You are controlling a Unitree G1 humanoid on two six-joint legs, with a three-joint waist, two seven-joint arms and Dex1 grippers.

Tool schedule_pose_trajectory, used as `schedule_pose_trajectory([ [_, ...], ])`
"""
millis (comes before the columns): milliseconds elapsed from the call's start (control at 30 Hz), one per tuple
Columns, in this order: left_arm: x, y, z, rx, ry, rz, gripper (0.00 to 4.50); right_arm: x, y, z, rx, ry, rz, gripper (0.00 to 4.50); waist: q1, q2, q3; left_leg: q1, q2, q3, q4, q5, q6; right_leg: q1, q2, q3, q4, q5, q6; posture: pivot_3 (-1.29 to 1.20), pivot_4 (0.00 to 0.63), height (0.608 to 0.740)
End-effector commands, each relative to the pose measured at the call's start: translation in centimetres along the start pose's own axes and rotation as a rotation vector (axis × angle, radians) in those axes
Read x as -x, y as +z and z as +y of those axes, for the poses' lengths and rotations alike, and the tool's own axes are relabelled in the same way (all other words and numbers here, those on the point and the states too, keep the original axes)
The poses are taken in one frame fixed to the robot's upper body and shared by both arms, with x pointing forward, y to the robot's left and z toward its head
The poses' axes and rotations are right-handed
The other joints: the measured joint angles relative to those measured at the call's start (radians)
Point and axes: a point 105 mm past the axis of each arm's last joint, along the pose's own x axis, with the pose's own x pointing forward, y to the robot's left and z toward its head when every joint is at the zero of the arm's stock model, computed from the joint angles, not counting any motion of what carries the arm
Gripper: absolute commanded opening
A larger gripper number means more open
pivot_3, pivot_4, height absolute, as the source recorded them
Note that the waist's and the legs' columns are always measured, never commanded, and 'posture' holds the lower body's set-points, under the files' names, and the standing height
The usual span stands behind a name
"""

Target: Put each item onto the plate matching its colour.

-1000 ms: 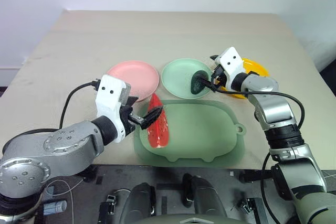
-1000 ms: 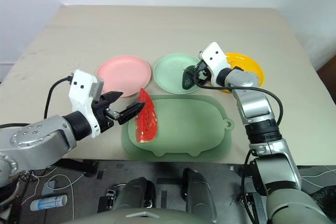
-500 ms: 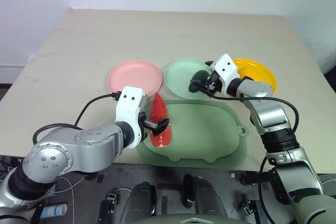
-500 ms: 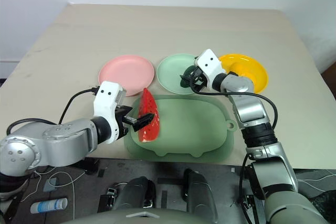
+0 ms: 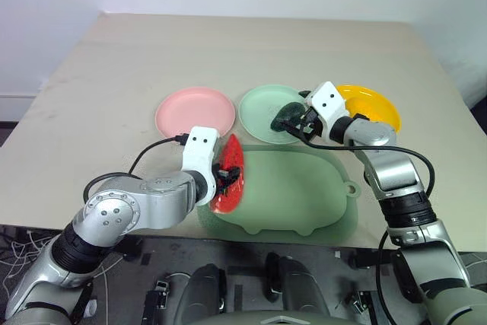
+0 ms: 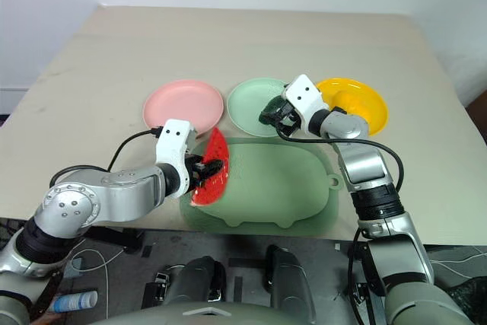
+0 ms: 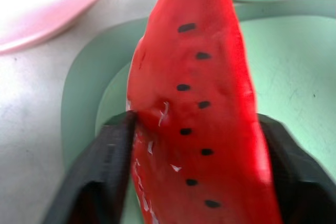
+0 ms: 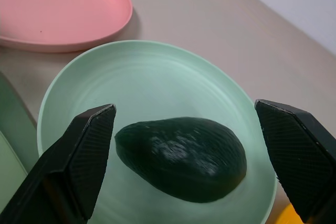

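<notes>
My left gripper [image 5: 223, 177] is shut on the red watermelon wedge [image 5: 229, 175] with green rind, at the left end of the big green tray [image 5: 304, 188]. In the left wrist view a black finger [image 7: 107, 169] presses on each side of the wedge [image 7: 199, 93]. The dark green avocado [image 8: 184, 158] lies on the pale mint green plate [image 5: 260, 108]. My right gripper [image 8: 184, 109] stands open around the avocado [image 5: 289, 116], one finger on each side, apart from it. The pink plate [image 5: 194, 110] is bare. The yellow plate [image 5: 377, 104] sits partly behind my right wrist.
The three plates stand in a row behind the tray on a beige table [image 5: 228, 43]. The tray's small loop handle [image 5: 349, 187] points right. The table's near edge runs just below the tray.
My left gripper has come in and down onto the watermelon wedge and shut on it; the wedge now leans a little. The right gripper stays open over the avocado.
</notes>
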Motion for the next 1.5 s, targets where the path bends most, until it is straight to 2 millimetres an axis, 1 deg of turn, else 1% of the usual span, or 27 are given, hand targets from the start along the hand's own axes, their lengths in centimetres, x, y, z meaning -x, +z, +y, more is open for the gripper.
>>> schedule_pose_trajectory([
  [33, 0.1, 0.6, 0.2, -0.005, 0.012, -0.037, 2.34, 0.4, 1.8, -0.9, 0.034, -0.040, -0.053, 4.50, 0.000, 0.000, 0.000, 0.000, 0.000, 0.000, 0.000, 0.000, 0.000, 0.000, 0.000, 0.000, 0.000, 0.000, 0.000, 0.00, 0.150, 0.740],
  [133, 0.2, 1.7, 0.2, 0.000, 0.013, -0.074, 2.32, 0.4, 2.0, -1.3, 0.038, -0.057, -0.055, 4.50, 0.000, 0.000, 0.000, 0.000, 0.000, 0.000, 0.000, 0.000, 0.000, 0.000, 0.000, 0.000, 0.000, 0.000, 0.000, 0.00, 0.150, 0.740],
  [233, 0.6, 3.9, 0.3, -0.011, 0.025, -0.153, 2.32, 0.6, 2.4, -2.0, 0.025, -0.088, -0.068, 4.50, 0.000, 0.000, 0.000, 0.000, 0.000, 0.000, 0.000, 0.000, 0.000, 0.000, 0.000, 0.000, 0.000, 0.000, 0.000, 0.00, 0.150, 0.740],
  [300, 0.8, 6.1, 0.8, -0.014, 0.055, -0.220, 2.32, 1.0, 2.7, -2.9, -0.009, -0.124, -0.087, 4.50, 0.001, 0.000, 0.000, -0.001, 0.000, 0.000, 0.000, 0.000, 0.000, 0.000, 0.000, 0.000, 0.000, 0.000, 0.000, 0.00, 0.150, 0.740],
  [333, 0.7, 7.3, 1.4, -0.018, 0.089, -0.248, 2.32, 1.3, 2.9, -3.4, -0.024, -0.143, -0.097, 4.50, 0.001, 0.000, 0.000, -0.001, 0.000, 0.000, 0.000, 0.000, 0.000, 0.000, 0.000, -0.001, 0.000, 0.000, 0.000, 0.00, 0.150, 0.740],
  [400, 0.2, 8.9, 3.0, -0.015, 0.165, -0.280, 2.32, 1.7, 3.0, -3.9, -0.046, -0.167, -0.108, 4.50, 0.001, 0.000, 0.000, -0.001, -0.001, 0.001, 0.000, 0.000, 0.000, 0.000, 0.000, -0.001, 0.000, 0.000, 0.000, 0.00, 0.150, 0.740],
  [467, -0.4, 10.2, 5.4, 0.002, 0.279, -0.291, 2.32, 1.9, 3.0, -4.0, -0.061, -0.182, -0.110, 4.50, 0.000, 0.000, 0.000, -0.001, -0.001, 0.002, 0.000, 0.000, 0.000, 0.000, 0.000, -0.001, -0.001, 0.000, 0.000, 0.00, 0.150, 0.740],
  [533, -1.2, 11.3, 7.4, 0.033, 0.352, -0.290, 2.32, 1.9, 2.8, -3.9, -0.070, -0.191, -0.108, 4.50, -0.004, 0.000, 0.000, -0.001, -0.001, 0.002, -0.001, 0.000, 0.000, 0.000, 0.000, -0.001, 0.000, 0.000, 0.000, 0.00, 0.150, 0.740],
  [633, -2.7, 11.7, 9.6, 0.047, 0.433, -0.247, 2.32, 2.0, 2.7, -3.6, -0.074, -0.191, -0.108, 4.50, -0.002, 0.000, 0.000, -0.001, 0.000, 0.003, -0.001, 0.000, 0.000, -0.001, 0.001, -0.002, 0.000, 0.000, 0.000, 0.00, 0.150, 0.740],
  [767, -4.7, 11.6, 10.7, 0.018, 0.447, -0.189, 2.32, 2.1, 2.5, -3.6, -0.079, -0.215, -0.109, 4.50, -0.001, 0.000, 0.000, -0.002, 0.000, 0.003, -0.001, 0.000, 0.000, -0.001, 0.001, -0.002, -0.001, 0.000, 0.000, 0.00, 0.150, 0.740],
  [833, -5.0, 11.6, 10.9, 0.024, 0.440, -0.185, 3.02, 2.4, 2.4, -3.6, -0.081, -0.227, -0.109, 4.50, -0.002, 0.000, 0.000, -0.003, 0.000, 0.003, -0.001, 0.000, 0.000, -0.002, 0.001, -0.002, -0.001, 0.000, 0.001, 0.00, 0.150, 0.740],
  [867, -5.1, 11.6, 10.9, 0.026, 0.433, -0.186, 3.23, 2.5, 2.4, -3.6, -0.082, -0.229, -0.108, 4.50, -0.002, 0.000, 0.000, -0.003, 0.000, 0.003, -0.001, 0.000, 0.000, -0.002, 0.001, -0.002, 0.000, 0.000, 0.001, 0.00, 0.150, 0.740],
  [900, -5.2, 11.6, 10.8, 0.040, 0.423, -0.187, 3.62, 2.6, 2.4, -3.5, -0.081, -0.232, -0.107, 4.50, -0.002, 0.000, 0.000, -0.003, 0.000, 0.003, -0.001, 0.000, 0.000, -0.002, 0.001, -0.002, 0.000, 0.000, 0.001, 0.00, 0.150, 0.740],
  [933, -5.2, 11.6, 10.8, 0.048, 0.416, -0.187, 3.88, 2.7, 2.3, -3.5, -0.081, -0.234, -0.105, 4.50, -0.003, 0.000, 0.000, -0.004, 0.000, 0.003, -0.001, 0.000, 0.000, -0.002, 0.001, -0.002, 0.000, 0.000, 0.001, 0.00, 0.150, 0.740],
  [967, -5.1, 11.6, 10.7, 0.052, 0.413, -0.187, 4.29, 2.7, 2.3, -3.5, -0.081, -0.236, -0.103, 4.50, -0.003, 0.000, 0.000, -0.004, 0.000, 0.003, -0.001, 0.000, 0.000, -0.002, 0.001, -0.002, 0.000, 0.000, 0.001, 0.00, 0.150, 0.740],
  [1000, -5.0, 11.7, 10.6, 0.060, 0.404, -0.193, 4.44, 2.8, 2.3, -3.6, -0.081, -0.240, -0.101, 4.50, -0.003, 0.000, 0.000, -0.004, 0.000, 0.003, -0.001, 0.000, 0.000, -0.002, 0.001, -0.002, 0.000, 0.000, 0.001, 0.00, 0.150, 0.740],
  [1067, -4.5, 12.3, 10.2, 0.076, 0.376, -0.220, 4.44, 3.0, 2.3, -3.9, -0.082, -0.248, -0.098, 4.50, -0.004, 0.000, 0.000, -0.003, 0.000, 0.003, -0.001, 0.000, -0.001, -0.002, 0.000, -0.002, -0.001, 0.000, 0.001, 0.00, 0.150, 0.740],
  [1233, -1.7, 14.4, 8.9, 0.091, 0.305, -0.362, 4.44, 4.3, 2.3, -4.7, -0.130, -0.269, -0.124, 4.50, -0.004, -0.001, 0.001, -0.003, 0.001, 0.003, -0.001, 0.001, -0.001, -0.003, 0.000, -0.002, 0.000, 0.000, 0.001, 0.00, 0.150, 0.740],
  [1333, 1.7, 16.0, 8.1, 0.009, 0.243, -0.542, 4.44, 6.3, 2.5, -5.4, -0.252, -0.264, -0.195, 4.50, -0.003, -0.001, 0.001, -0.004, 0.001, 0.002, -0.001, 0.001, -0.001, -0.003, 0.000, -0.002, 0.000, 0.000, 0.001, 0.00, 0.150, 0.740],
  [1367, 3.3, 16.2, 8.0, -0.028, 0.210, -0.615, 4.44, 7.2, 2.2, -5.3, -0.289, -0.238, -0.203, 4.50, -0.003, 0.000, 0.001, -0.004, 0.001, 0.002, -0.001, 0.001, -0.001, -0.003, 0.000, -0.002, 0.000, 0.000, 0.001, 0.00, 0.150, 0.740],
  [1400, 4.5, 16.0, 7.9, -0.060, 0.187, -0.667, 4.44, 8.1, 1.7, -5.1, -0.312, -0.211, -0.198, 4.50, -0.003, 0.000, 0.001, -0.004, 0.001, 0.002, -0.001, 0.001, -0.001, -0.003, 0.000, -0.002, 0.000, 0.000, 0.001, 0.00, 0.150, 0.740],
  [1433, 5.6, 15.2, 8.5, -0.089, 0.180, -0.699, 4.44, 9.2, 1.7, -4.5, -0.324, -0.172, -0.230, 4.50, -0.003, 0.000, 0.000, -0.004, 0.002, 0.002, -0.002, 0.000, -0.001, -0.003, 0.000, -0.002, 0.000, 0.000, 0.001, 0.00, 0.150, 0.740],
  [1467, 6.3, 14.3, 8.8, -0.126, 0.180, -0.707, 4.44, 10.3, 1.4, -4.1, -0.332, -0.130, -0.248, 4.50, -0.003, 0.000, 0.000, -0.003, 0.002, 0.002, -0.003, 0.000, -0.001, -0.003, 0.000, -0.002, 0.000, 0.000, 0.000, 0.00, 0.150, 0.740],
  [1500, 6.8, 12.8, 9.2, -0.191, 0.180, -0.693, 4.44, 11.1, 0.5, -3.4, -0.361, -0.091, -0.219, 4.50, -0.005, 0.000, 0.000, -0.003, 0.002, 0.002, -0.004, 0.000, -0.001, -0.003, 0.000, -0.002, 0.000, 0.000, 0.000, 0.00, 0.150, 0.740],
])
